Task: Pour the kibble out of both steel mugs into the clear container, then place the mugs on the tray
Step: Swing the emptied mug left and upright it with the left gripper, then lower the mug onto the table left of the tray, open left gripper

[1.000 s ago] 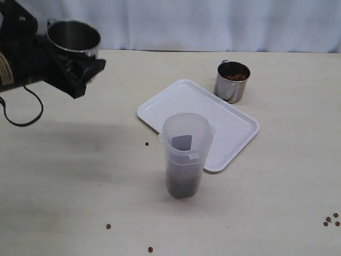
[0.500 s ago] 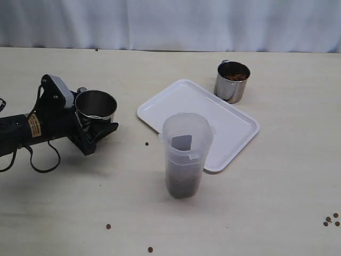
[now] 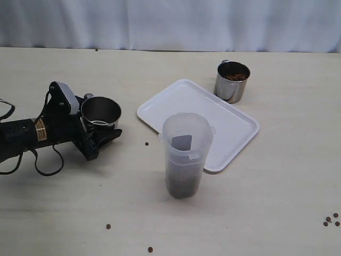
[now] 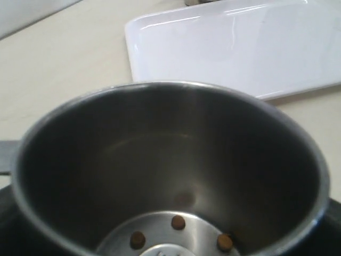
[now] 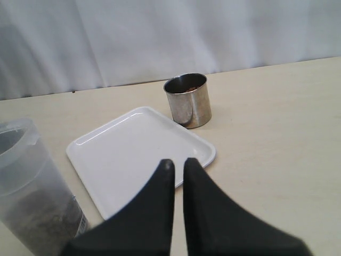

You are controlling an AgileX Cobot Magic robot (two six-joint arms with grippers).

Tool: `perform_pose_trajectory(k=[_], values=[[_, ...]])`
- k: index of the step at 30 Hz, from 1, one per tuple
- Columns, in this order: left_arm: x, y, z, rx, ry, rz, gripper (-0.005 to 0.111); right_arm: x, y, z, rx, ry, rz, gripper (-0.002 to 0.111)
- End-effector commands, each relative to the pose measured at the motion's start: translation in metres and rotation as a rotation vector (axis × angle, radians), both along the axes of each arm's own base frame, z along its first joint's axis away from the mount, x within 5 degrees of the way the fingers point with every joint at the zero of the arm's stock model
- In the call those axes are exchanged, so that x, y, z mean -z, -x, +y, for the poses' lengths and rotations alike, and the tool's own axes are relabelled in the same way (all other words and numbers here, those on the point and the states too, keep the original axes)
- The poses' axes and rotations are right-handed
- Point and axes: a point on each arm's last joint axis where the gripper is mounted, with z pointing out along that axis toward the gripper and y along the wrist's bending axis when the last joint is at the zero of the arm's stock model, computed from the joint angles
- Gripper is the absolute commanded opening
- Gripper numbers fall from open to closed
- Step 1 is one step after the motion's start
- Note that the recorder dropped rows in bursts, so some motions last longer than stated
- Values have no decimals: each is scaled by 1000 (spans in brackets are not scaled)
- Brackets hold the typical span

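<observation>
From the outside camera, the left gripper (image 3: 99, 127) has its jaws squeezed around the held mug (image 3: 100, 111). It is low on the left side of the table (image 3: 64, 202), left of the tray (image 3: 178, 104). The clear container (image 3: 186, 140) stands at the tray's near edge, with kibble (image 3: 183, 184) in its bottom part. The full mug (image 3: 233, 82) sits on the table by the tray's far right side. A few loose pellets (image 3: 147, 143) lie on the table. On the way to the tray, the held mug could catch the raised rim and slip. The arm could also knock the tall container over and spill everything.

From the left wrist camera, three pellets (image 4: 178, 222) sit in the bottom of the held mug (image 4: 160, 133), and the tray (image 4: 240, 48) is just past it. If the mug tips, they could roll out.

From the right wrist camera, the right gripper (image 5: 177, 168) is pinched closed with nothing in it. The full mug (image 5: 187, 101) is beyond the tray (image 5: 133, 154), and the container (image 5: 26, 181) is close by. A crooked grab or a fast tip could throw pellets outside the container
</observation>
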Motion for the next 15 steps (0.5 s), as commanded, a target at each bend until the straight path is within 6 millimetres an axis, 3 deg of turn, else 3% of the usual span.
perform_pose_trajectory(k=[1, 5, 8, 15], values=[[-2, 2, -5, 73, 19, -24, 0, 0, 0, 0, -1, 3, -10, 5], [-2, 3, -17, 105, 21, -22, 1, 0, 0, 0, -1, 3, -10, 5], [-2, 1, -21, 81, 24, -24, 10, 0, 0, 0, -1, 3, -10, 5], [2, -3, -16, 5, 3, 13, 61, 0, 0, 0, -1, 3, -10, 5]])
